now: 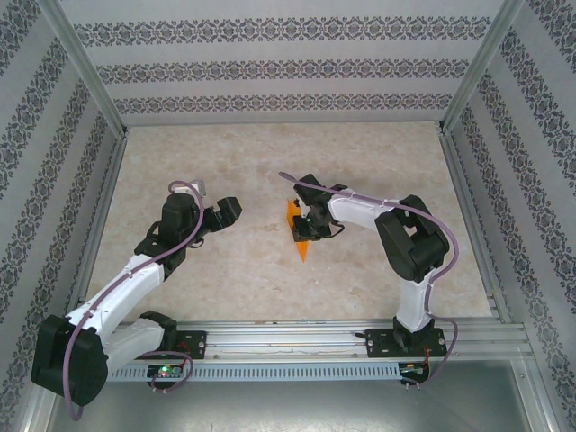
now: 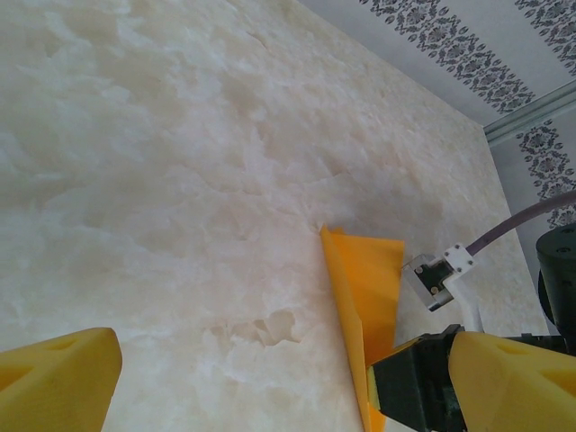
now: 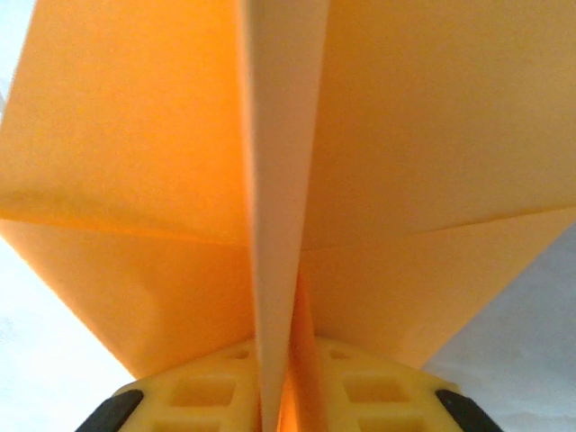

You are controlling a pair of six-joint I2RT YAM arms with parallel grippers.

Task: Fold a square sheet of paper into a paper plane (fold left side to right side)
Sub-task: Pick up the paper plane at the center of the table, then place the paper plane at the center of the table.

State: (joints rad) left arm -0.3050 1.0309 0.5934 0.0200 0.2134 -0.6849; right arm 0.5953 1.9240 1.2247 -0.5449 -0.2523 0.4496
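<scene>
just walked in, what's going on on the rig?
The right gripper has its fingers pinched on the centre fold of the orange paper plane near the middle of the table, with the wings spread to either side. The left gripper is open and holds nothing. It sits off to the plane's left, apart from it. The paper is already in its pointed dart shape.

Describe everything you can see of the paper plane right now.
The paper plane is thin, plain bright orange paper, unmarked, folded into a narrow dart with sharp creases. It sits near the middle of the table, point toward the arm bases. Its wings splay to both sides while the right gripper pinches the centre fold.
</scene>
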